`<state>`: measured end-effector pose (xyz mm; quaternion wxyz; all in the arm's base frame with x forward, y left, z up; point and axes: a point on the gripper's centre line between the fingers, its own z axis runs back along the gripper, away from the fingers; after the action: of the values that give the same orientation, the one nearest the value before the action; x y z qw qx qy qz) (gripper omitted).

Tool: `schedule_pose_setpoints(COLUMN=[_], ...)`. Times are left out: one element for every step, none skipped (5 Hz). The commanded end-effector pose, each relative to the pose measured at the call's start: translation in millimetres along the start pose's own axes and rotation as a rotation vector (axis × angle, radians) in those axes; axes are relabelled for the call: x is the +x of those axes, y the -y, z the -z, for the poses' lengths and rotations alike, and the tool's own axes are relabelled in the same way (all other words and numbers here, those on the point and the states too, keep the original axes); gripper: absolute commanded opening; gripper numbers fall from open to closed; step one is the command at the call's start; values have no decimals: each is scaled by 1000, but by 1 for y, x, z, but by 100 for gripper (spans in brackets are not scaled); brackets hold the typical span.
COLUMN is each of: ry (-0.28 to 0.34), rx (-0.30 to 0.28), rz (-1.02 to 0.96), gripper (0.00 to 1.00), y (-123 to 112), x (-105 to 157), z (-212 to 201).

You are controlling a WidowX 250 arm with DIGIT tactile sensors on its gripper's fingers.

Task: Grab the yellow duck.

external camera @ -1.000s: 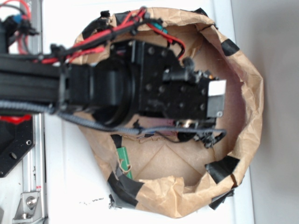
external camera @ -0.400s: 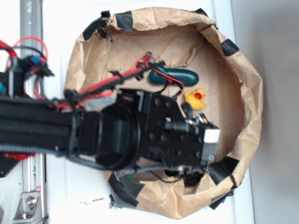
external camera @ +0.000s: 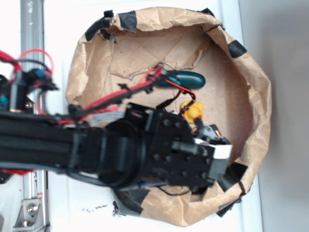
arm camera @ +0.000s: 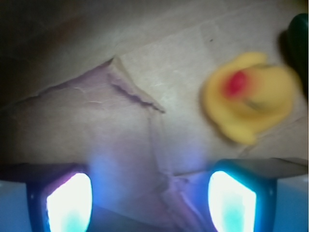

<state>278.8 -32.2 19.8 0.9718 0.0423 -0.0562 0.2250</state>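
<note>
The yellow duck (external camera: 195, 110) with a red-orange beak lies on the brown paper floor inside the paper-lined basin; the arm covers part of it. In the wrist view the duck (arm camera: 248, 96) is at the upper right, ahead of the right finger and outside the gap. My gripper (arm camera: 150, 193) is open, its two glowing fingertips (arm camera: 70, 200) wide apart over bare paper, nothing between them. In the exterior view the gripper head (external camera: 212, 154) hangs just below the duck; its fingers are hidden under the head.
A dark green capsule-shaped object (external camera: 186, 79) lies just above the duck, its edge in the wrist view (arm camera: 300, 36). The crumpled brown paper wall (external camera: 258, 96) with black tape patches rings the basin. Red and black cables (external camera: 120, 92) cross the left side. A metal rail (external camera: 31, 29) runs at far left.
The arm swung down from the upper part of the basin to the lower part, uncovering the duck and green object. Since 0.4 s ago it has covered part of the duck.
</note>
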Motion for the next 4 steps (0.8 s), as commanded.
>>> schedule_pose_setpoints(ry=[44, 48, 42, 30], rx=[-24, -56, -129, -148], rz=[-108, -72, -10, -4], gripper=[100, 100, 100, 100], y=[-41, -31, -10, -3], x=[17, 26, 38, 44], z=[-16, -8, 7, 16])
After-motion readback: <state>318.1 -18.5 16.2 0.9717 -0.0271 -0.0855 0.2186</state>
